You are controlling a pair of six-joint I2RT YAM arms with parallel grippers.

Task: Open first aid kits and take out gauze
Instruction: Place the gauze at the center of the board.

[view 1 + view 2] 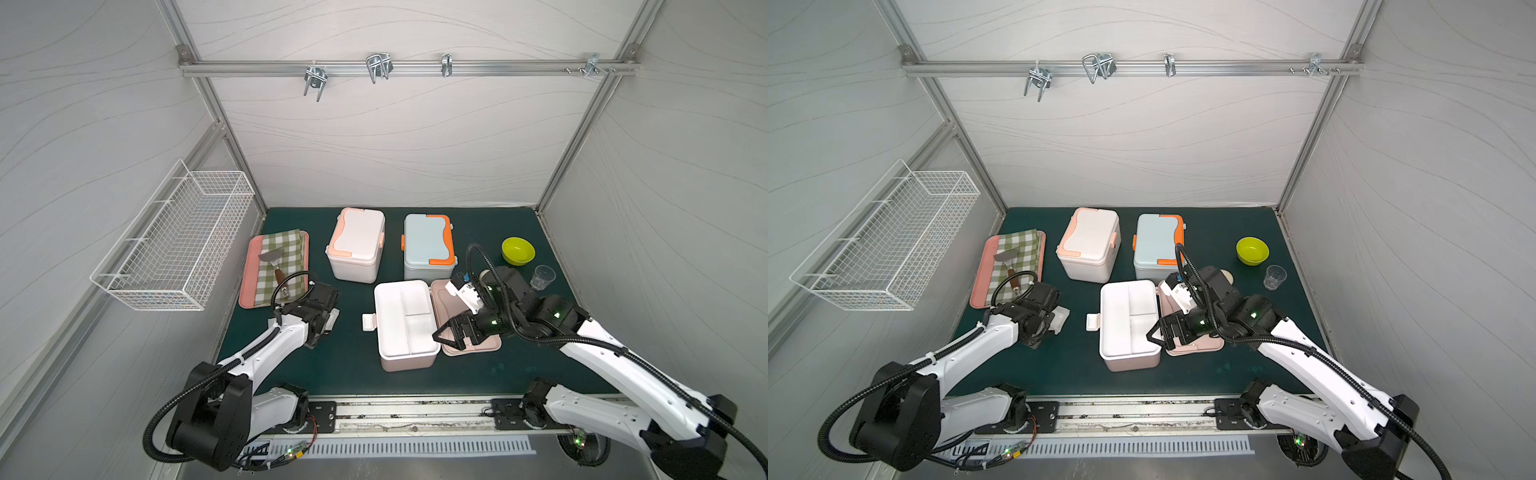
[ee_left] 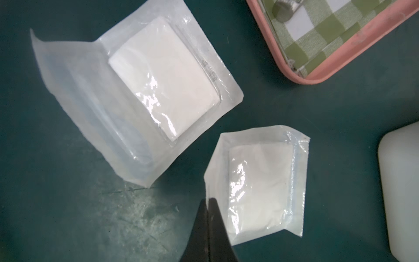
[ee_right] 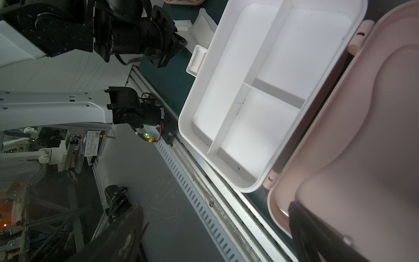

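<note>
The left gripper [image 2: 209,204] was pressed together on the edge of the smaller gauze packet [image 2: 258,186], close beside the larger gauze packet [image 2: 158,90] laid flat on the green mat [image 2: 68,215]. The right gripper [image 1: 451,336] was held wide apart and empty over the folded-back lid [image 1: 440,293] of the pale pink kit [image 1: 409,363], whose white divided tray [image 3: 188,127] was found bare. Both packets were judged light, limp and slippery in their film, best pinched at the flat sealed border rather than across the soft pad.
</note>
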